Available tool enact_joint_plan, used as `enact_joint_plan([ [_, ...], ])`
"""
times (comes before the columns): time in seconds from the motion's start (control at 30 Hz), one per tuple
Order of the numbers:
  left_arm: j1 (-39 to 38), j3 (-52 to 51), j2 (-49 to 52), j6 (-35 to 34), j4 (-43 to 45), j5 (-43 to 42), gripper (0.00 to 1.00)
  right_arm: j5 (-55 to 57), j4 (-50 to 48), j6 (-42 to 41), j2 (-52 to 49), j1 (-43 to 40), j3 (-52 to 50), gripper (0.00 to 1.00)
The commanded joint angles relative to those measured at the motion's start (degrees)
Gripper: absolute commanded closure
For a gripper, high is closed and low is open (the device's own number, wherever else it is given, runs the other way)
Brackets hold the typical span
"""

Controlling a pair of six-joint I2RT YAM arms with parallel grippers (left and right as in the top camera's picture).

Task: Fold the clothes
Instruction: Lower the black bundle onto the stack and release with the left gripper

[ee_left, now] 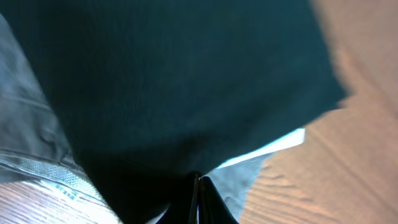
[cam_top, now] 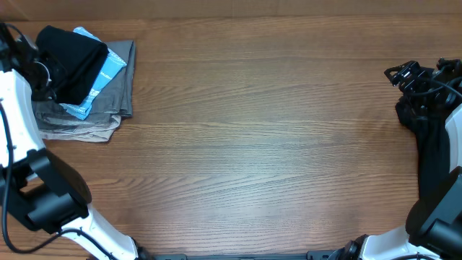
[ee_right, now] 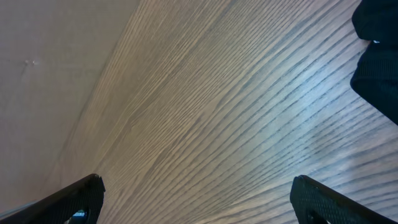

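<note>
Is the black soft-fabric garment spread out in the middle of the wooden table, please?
No, the black soft-fabric garment sits folded atop a light-blue garment and grey garments at the table's left end.

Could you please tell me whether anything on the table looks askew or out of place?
Yes, at the upper left of the overhead view: the black garment lies diagonally on top, the light-blue garment pokes out beneath it, and neither lines up with the grey garments underneath.
</note>
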State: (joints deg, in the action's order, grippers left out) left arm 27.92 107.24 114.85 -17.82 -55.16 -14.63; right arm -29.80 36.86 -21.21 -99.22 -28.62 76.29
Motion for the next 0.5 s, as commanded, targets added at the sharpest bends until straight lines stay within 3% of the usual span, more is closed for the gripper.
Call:
enact_joint_plan([
  [0.0, 0.7, 0.2, 2.2, 1.6, -1.4, -1.3, 0.96, -0.3, -0.3, 0.0, 0.2, 0.0, 0.3, 0.0],
  [0.33, 0.7, -0.2, 7.3, 2.1, -1.9, -2.8, 0.96, -0.3, -0.3, 0.0, 0.2, 0.0, 0.3, 0.0],
  [0.43, 0.7, -0.1, 7.0, 4.1, -1.3, -11.6, 0.96, -0.3, -0.3, 0.0, 0.2, 0.0, 0.3, 0.0],
  [0.47, 0.7, 0.0, 6.0, 4.5, -0.1, -19.7, 0.96, -0.3, -0.3, 0.0, 0.2, 0.0, 0.3, 0.0],
])
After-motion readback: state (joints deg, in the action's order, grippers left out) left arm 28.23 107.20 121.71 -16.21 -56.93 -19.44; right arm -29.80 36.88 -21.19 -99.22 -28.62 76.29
